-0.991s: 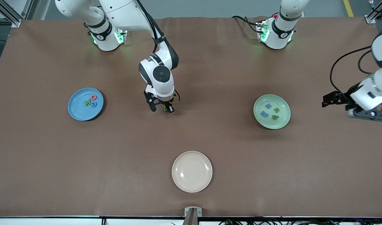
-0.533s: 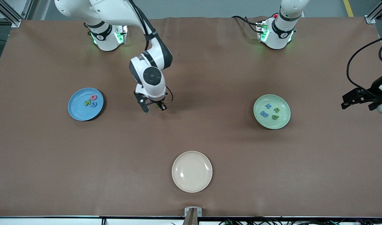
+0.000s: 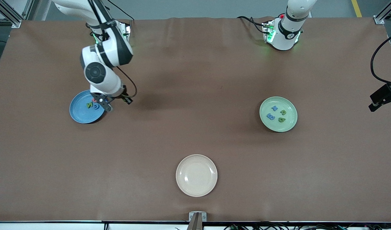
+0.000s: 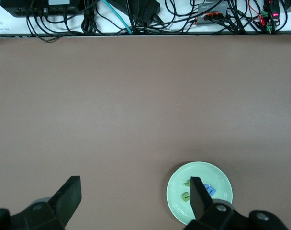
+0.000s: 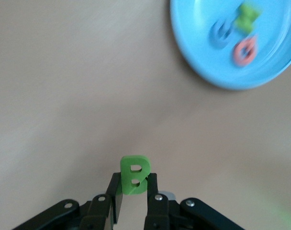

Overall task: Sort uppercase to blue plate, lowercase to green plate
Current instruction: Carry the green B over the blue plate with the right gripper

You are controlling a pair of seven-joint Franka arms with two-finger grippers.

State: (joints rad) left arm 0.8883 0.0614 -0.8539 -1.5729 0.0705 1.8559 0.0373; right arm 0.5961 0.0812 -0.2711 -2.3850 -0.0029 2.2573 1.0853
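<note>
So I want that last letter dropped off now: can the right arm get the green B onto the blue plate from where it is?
Probably yes. The right gripper, fingers shut on the green B, hangs at the blue plate's rim, with bare plate beside the three letters lying there.

From my left wrist camera I see the left tool [image 4: 133, 201] with its two black fingers [image 4: 69, 196] spread wide and empty, up over the brown cloth-covered surface [image 4: 136, 105]. The round pale mint-green plate [image 4: 176, 191] lies below, holding small green foam letters [image 4: 187, 189] and a blue one [image 4: 209, 190]. Black cables [image 4: 136, 17] run along the surface's edge.
</note>
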